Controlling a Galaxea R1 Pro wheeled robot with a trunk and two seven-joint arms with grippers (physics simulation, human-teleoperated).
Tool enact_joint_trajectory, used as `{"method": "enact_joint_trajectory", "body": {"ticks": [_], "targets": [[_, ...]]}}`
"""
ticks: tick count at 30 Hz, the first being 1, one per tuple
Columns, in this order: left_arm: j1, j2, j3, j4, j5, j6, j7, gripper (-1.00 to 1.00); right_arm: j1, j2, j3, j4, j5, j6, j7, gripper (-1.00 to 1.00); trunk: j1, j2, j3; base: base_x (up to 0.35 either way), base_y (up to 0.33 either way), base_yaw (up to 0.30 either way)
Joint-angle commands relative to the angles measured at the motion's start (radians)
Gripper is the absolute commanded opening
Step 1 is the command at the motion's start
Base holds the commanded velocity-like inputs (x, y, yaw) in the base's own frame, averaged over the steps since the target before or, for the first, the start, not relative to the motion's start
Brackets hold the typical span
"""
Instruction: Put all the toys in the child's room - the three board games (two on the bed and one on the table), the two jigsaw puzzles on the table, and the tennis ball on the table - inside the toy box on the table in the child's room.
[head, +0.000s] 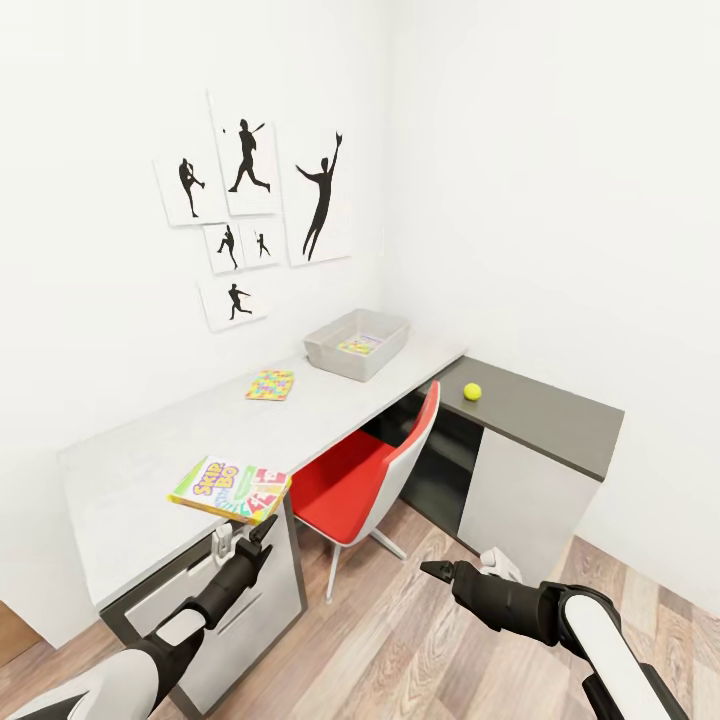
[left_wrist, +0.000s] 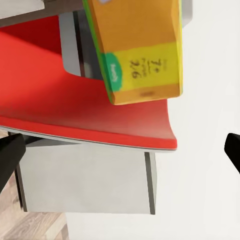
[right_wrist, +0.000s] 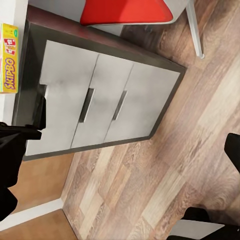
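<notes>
Left hand (head: 243, 533) open beneath the flat green-yellow-red Skip-Bo box (head: 230, 490) overhanging the light grey desk (head: 130, 470) edge. Right hand (head: 436, 570) open over wood-plank floor (head: 400, 650). Farther along, grey sloped-sided toy box (head: 330, 352), multicoloured puzzle square (head: 270, 385), yellow-green ball (head: 472, 391).

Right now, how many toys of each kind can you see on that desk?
Board games: 1, the Skip-Bo box at the near edge.
Jigsaw puzzles: 2, one on the top, one inside the toy box.
Tennis balls: 1.
Total: 4.
</notes>
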Motion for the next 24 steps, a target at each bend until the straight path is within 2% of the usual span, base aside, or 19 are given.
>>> {"method": "enact_joint_trajectory", "body": {"ticks": [1,7,14,19,24], "targets": [[-0.001,0.0,0.008,0.001,-0.002,0.01,-0.004,1.0,-0.001,-0.001,0.001,-0.001,-0.01,0.0,-0.01,1.0,0.004,-0.008,-0.004,0.0,0.0,0.0],[-0.001,0.0,0.008,0.001,-0.001,0.01,-0.004,1.0,-0.001,-0.001,0.001,-0.001,-0.01,0.0,-0.01,1.0,0.027,-0.05,-0.023,0.0,0.0,0.0],[-0.001,-0.014,0.01,0.001,0.001,0.007,-0.004,1.0,-0.001,-0.001,0.001,-0.001,-0.01,0.0,-0.01,1.0,0.027,-0.05,-0.023,0.0,0.0,0.0],[-0.001,-0.02,0.012,0.002,0.006,-0.045,-0.003,1.0,-0.001,-0.001,0.001,-0.001,-0.01,0.0,-0.01,1.0,0.027,-0.05,-0.023,0.0,0.0,0.0],[0.003,-0.021,0.014,0.002,0.007,-0.058,-0.003,1.0,-0.001,-0.001,0.001,-0.001,-0.01,0.0,-0.01,1.0,0.027,-0.05,-0.023,0.0,0.0,0.0]]}}
